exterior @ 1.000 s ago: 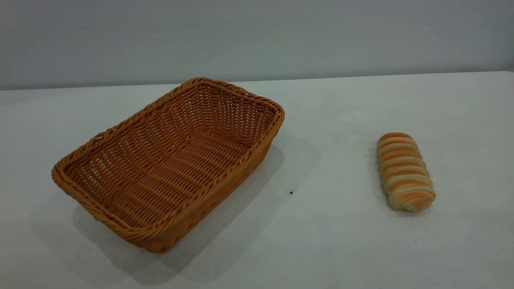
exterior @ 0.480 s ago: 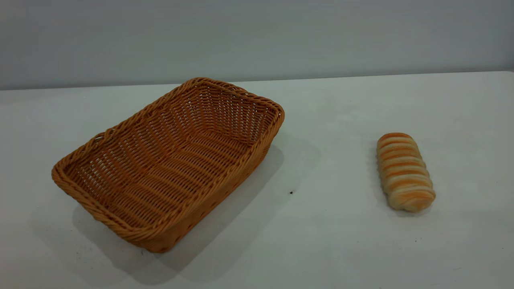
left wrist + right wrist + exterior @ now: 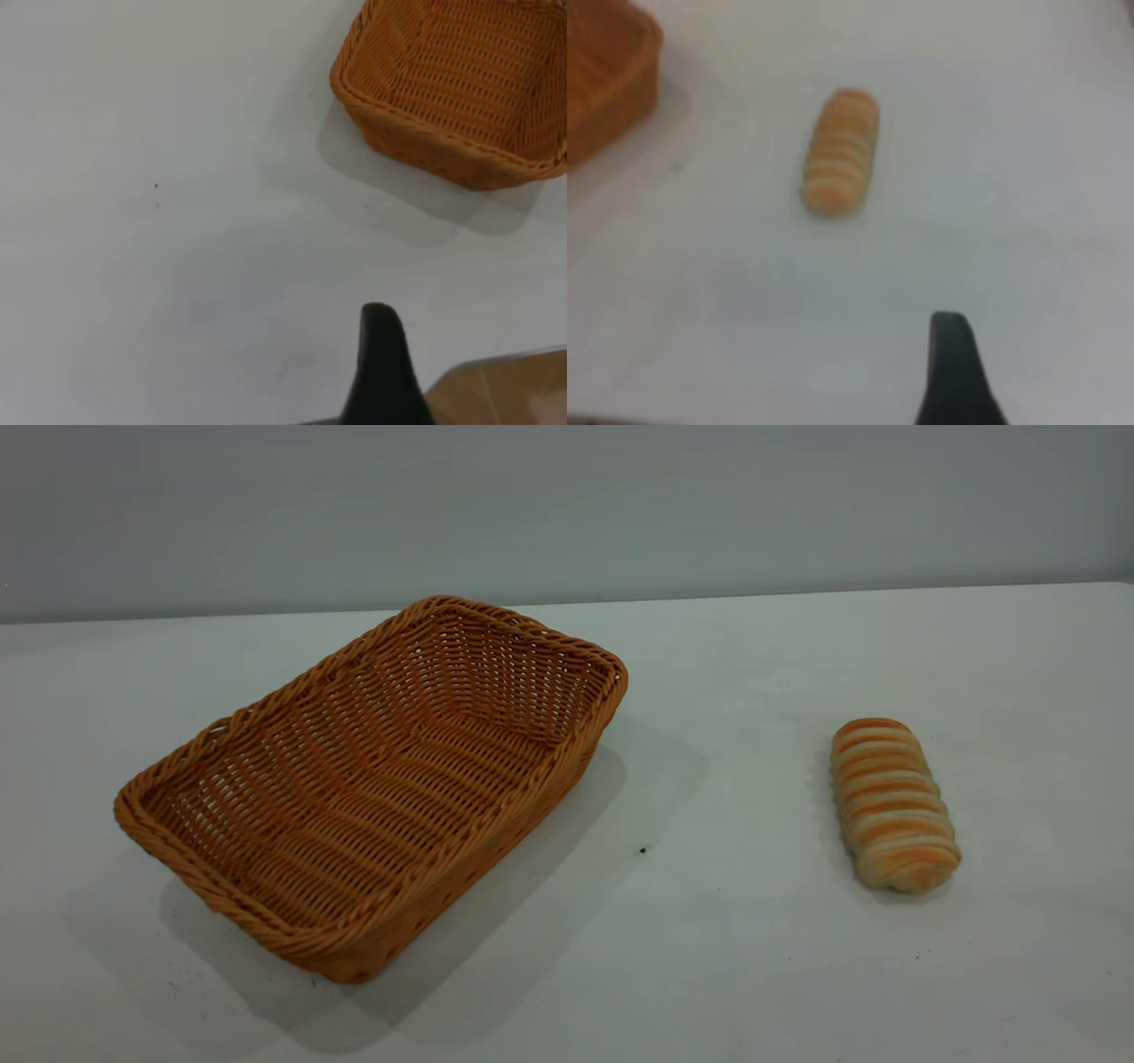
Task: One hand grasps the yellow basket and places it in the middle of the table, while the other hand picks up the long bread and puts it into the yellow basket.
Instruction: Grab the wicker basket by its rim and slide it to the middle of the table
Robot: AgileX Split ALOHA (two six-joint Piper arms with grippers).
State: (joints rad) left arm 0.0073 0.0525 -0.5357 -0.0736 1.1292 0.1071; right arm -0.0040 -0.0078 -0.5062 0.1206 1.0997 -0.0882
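The yellow basket (image 3: 381, 779) is an orange-tan wicker tray standing empty on the white table (image 3: 709, 957), left of centre and set at an angle. The long bread (image 3: 893, 804) is a striped bun lying on the table at the right, well apart from the basket. Neither gripper shows in the exterior view. In the left wrist view my left gripper (image 3: 381, 363) hangs over bare table, some way from a corner of the basket (image 3: 443, 133). In the right wrist view my right gripper (image 3: 952, 372) is over bare table, short of the bread (image 3: 840, 152). Neither gripper touches anything.
The table's edge and brown floor (image 3: 505, 390) lie right beside the left gripper. A corner of the basket (image 3: 607, 71) shows in the right wrist view. A small dark speck (image 3: 642, 850) lies between basket and bread. A grey wall stands behind the table.
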